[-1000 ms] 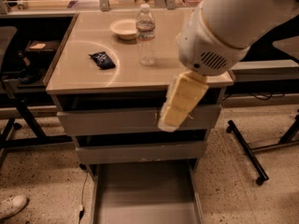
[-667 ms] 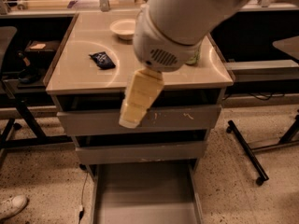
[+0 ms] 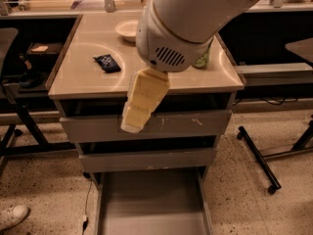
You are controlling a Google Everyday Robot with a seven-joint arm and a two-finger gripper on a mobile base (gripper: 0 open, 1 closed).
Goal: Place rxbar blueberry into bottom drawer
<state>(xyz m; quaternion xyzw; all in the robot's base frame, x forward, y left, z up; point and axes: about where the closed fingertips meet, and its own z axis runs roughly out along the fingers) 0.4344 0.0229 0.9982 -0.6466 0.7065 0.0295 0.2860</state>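
The rxbar blueberry [image 3: 107, 63], a small dark navy wrapper, lies flat on the left part of the beige tabletop [image 3: 88, 80]. The bottom drawer [image 3: 151, 207] is pulled out below the cabinet and its grey floor shows nothing in it. My gripper [image 3: 133, 124], cream-coloured, hangs down from the big white arm [image 3: 190, 28] in front of the cabinet's top drawer front. It is to the right of the bar, nearer the camera, and holds nothing that I can see.
A white bowl [image 3: 128, 30] sits at the back of the tabletop. A green can [image 3: 203, 58] peeks out behind the arm on the right. Two shut grey drawers [image 3: 146, 158] are above the open one. Chair legs [image 3: 259, 160] stand to the right, a shoe [image 3: 12, 215] lower left.
The arm and gripper have swung left across the cabinet front. The arm now hides the water bottle that showed earlier. The bar has not moved.
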